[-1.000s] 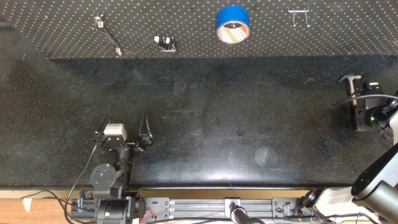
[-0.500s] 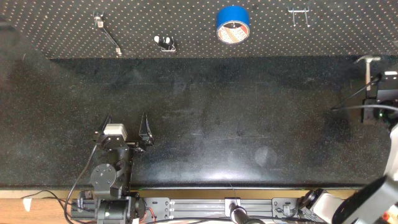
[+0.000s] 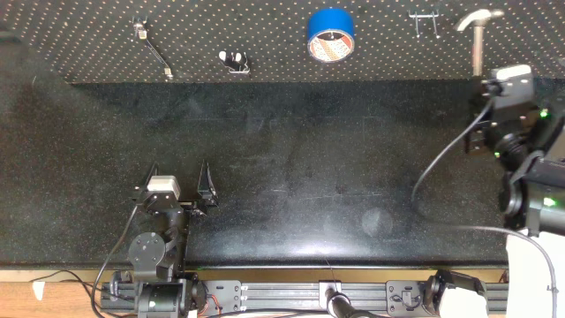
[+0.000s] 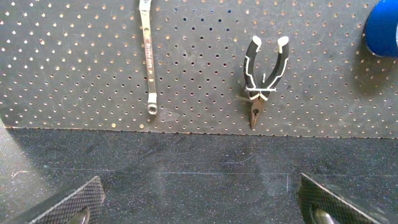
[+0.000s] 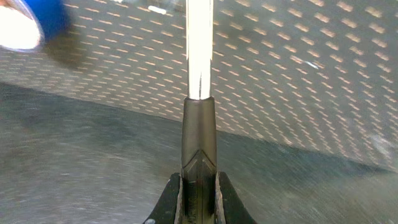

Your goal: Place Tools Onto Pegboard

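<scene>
We find the right gripper [image 5: 198, 202] clamped on the hammer [image 3: 477, 35] handle — shaft aimed at the pegboard [image 3: 265, 35], head near the hook [image 3: 425, 22] | left gripper [image 3: 178, 181] agape, well apart.

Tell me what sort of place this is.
Probably a workshop bench: a pegboard hung with a wrench, pliers and tape, behind a black worktop, and a hammer in the right gripper.

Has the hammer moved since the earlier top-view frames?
Yes. The hammer has gone up the top view, from over the table's right end to the pegboard, its head now just right of the empty metal hook.
</scene>
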`<act>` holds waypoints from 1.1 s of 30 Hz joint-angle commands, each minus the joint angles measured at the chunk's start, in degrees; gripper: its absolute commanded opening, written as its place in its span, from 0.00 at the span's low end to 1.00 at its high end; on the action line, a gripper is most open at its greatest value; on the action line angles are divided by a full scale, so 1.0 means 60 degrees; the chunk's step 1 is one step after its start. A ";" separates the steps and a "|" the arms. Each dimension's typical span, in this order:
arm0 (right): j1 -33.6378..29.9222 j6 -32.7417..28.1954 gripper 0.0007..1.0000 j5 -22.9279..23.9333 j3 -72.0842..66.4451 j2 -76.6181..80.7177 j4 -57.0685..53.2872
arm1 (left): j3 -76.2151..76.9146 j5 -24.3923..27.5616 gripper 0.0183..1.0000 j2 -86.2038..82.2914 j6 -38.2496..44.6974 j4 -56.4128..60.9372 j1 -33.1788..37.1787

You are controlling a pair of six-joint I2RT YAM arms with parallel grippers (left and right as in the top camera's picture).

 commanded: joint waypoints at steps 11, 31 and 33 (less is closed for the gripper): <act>0.1504 0.0707 0.07 0.0415 -0.0011 0.1209 0.1355 | -0.0015 0.0211 1.00 -0.0091 0.0087 -0.0069 0.0022; 0.1770 0.0980 0.07 0.0634 -0.0011 0.2998 0.2204 | -0.0015 0.0211 1.00 -0.0091 0.0084 -0.0069 0.0022; 0.1770 0.0980 0.07 0.0630 -0.0011 0.3060 0.2350 | -0.0015 0.0208 0.99 -0.0091 0.0084 -0.0069 0.0022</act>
